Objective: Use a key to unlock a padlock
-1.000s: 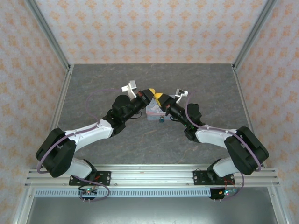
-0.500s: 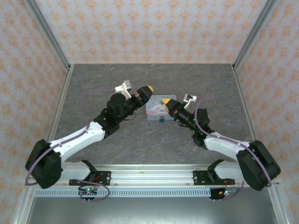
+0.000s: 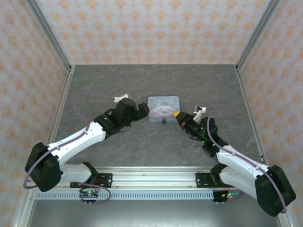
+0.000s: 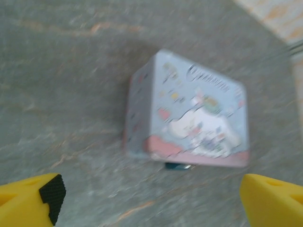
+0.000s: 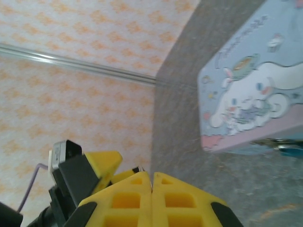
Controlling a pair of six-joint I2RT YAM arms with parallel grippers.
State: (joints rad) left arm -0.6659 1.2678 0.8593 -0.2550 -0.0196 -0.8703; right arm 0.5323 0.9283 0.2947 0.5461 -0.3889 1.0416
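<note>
**Two arms reaching from the near edge over a grey mottled surface [image 3: 118,156].** The right gripper [image 5: 152,182] is held well above the surface, just right of the padlock, with its tip aimed past it, over the tin. Its jaws are pressed together with no gap, and whether anything thin is pinched between them cannot be told. This pose is judged not yet to suit presenting a key end-on to the lock.

The left gripper [image 4: 149,196] is set on the other side, just beside the left end of the tin. Its jaws are spread wide apart and empty, and the tin is framed between them. It is judged to be placed for bracing the tin or the lock while the other arm works.

The padlock [image 3: 163,121], a tiny dark teal body with a small metal bit, is hung at the tin's front between the two grippers. It is tucked against the middle of the tin's near side wall. Its long axis is seen to run away from that wall, toward the near edge. Which way the metal end points is too small to settle.

Beyond it, the pastel tin [image 3: 164,101] is laid flat, lid upward, with its pink edge nearest. The far side is closed by patterned walls [image 3: 151,28].
</note>
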